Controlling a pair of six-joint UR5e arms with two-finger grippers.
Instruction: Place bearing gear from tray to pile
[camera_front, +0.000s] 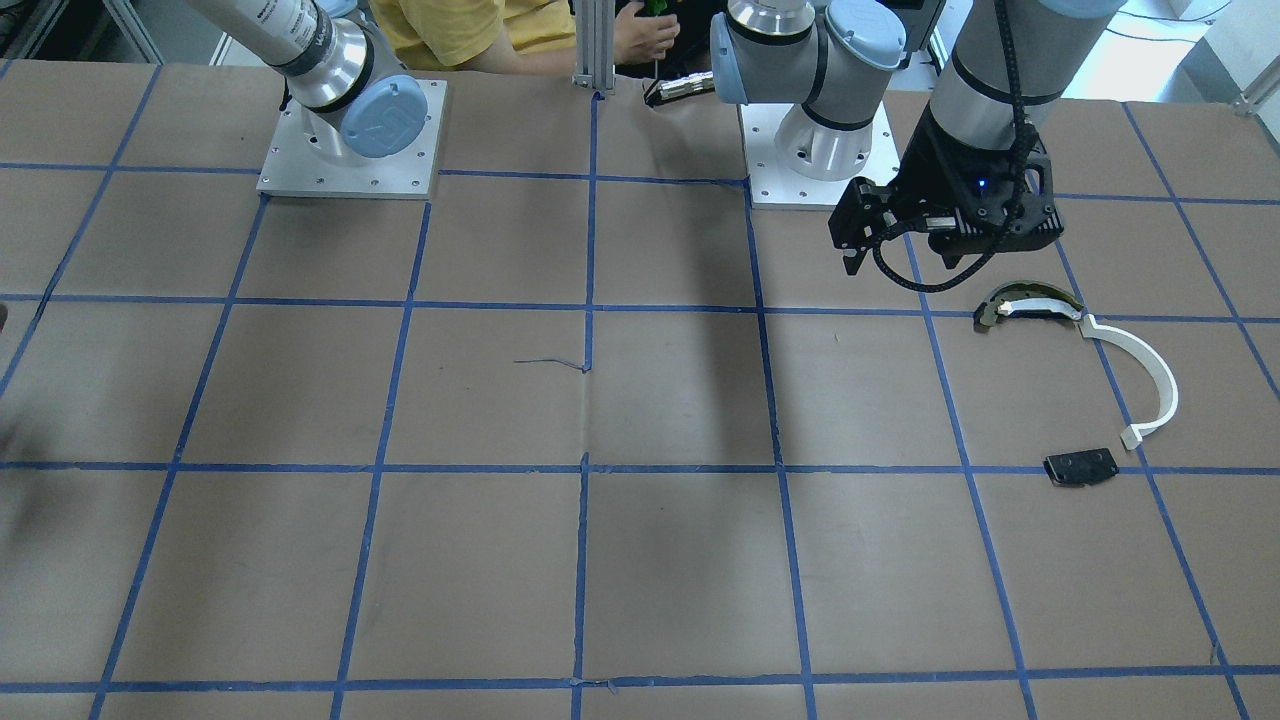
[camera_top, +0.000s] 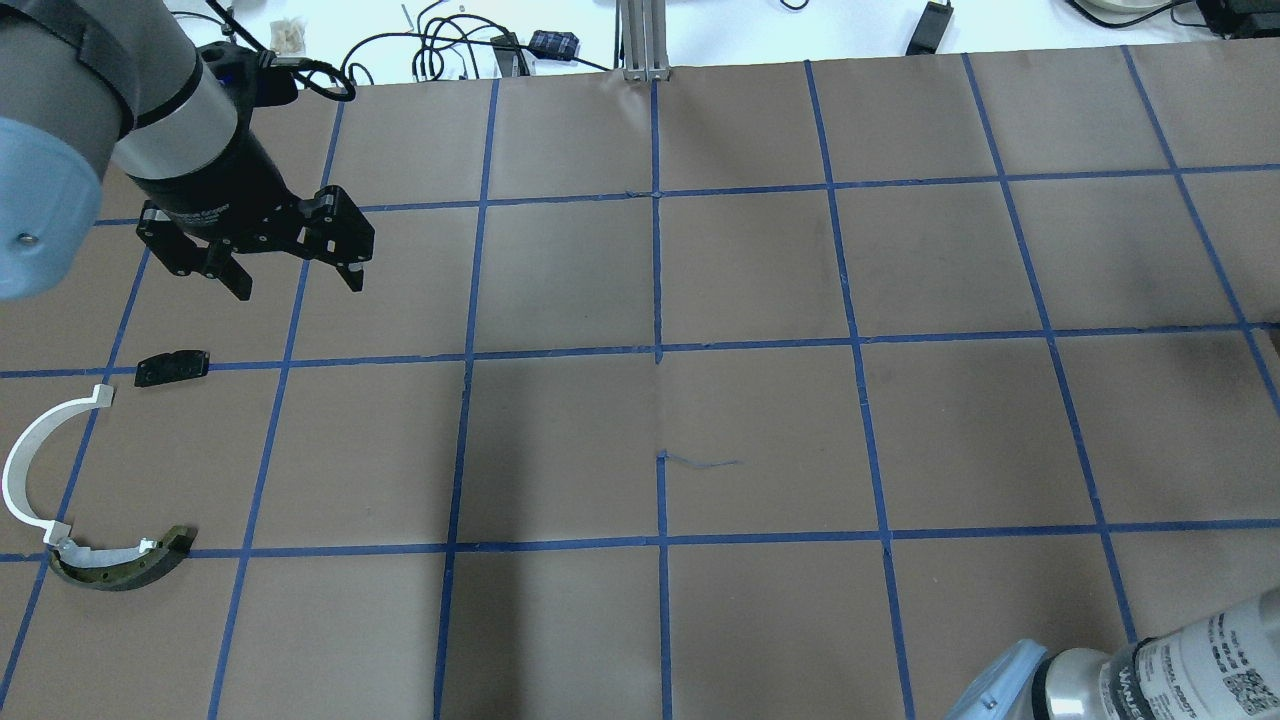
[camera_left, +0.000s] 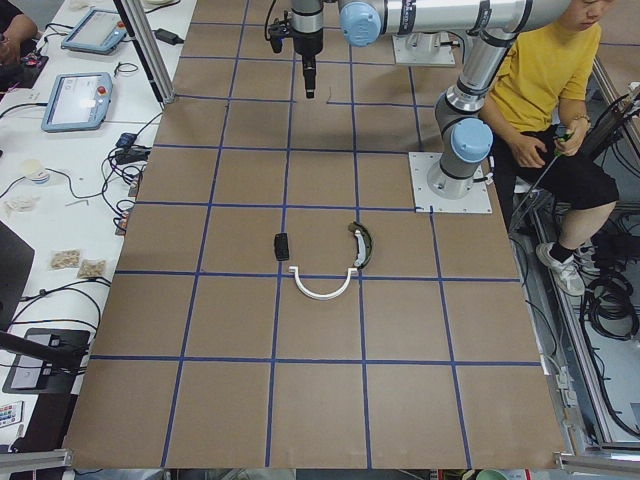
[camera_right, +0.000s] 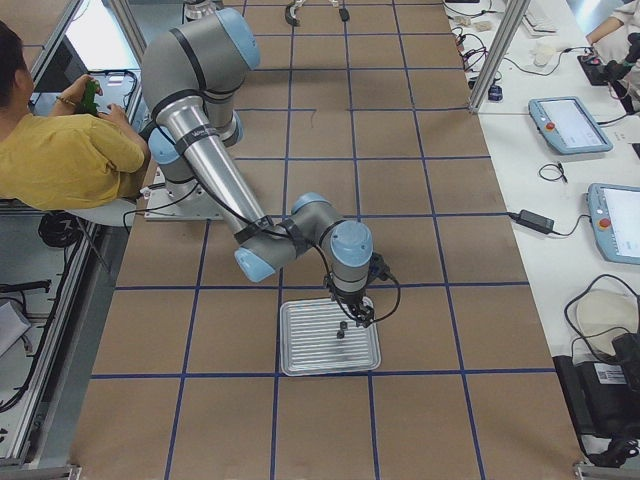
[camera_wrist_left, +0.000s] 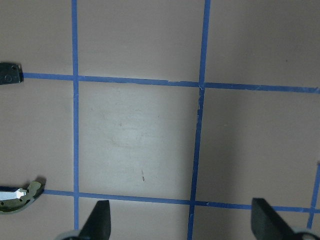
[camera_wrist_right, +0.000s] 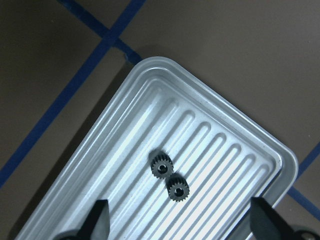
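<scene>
Tray: ribbed metal tray (camera_wrist_right: 161, 61) on the tabletop (camera_top: 760, 440), on the robot's right side.
Bearing gear: one bearing gear (camera_wrist_right: 161, 165) lies flat in the tray, a second gear (camera_wrist_right: 178, 190) just beside it (whether they touch is hard to tell).
Right end effector: the right end effector (camera_wrist_right: 180, 221) hangs over the tray with its fingers spread wide and nothing between them; both gears sit below the gap.
Left end effector: the left end effector (camera_top: 298, 282) is above bare tabletop, fingers apart and empty, near the pile.
Pile: white arc (camera_top: 20, 465), one end meeting the olive-edged curved piece (camera_top: 125, 568); black plate (camera_top: 172, 367) near the arc's other end, not touching it.
</scene>
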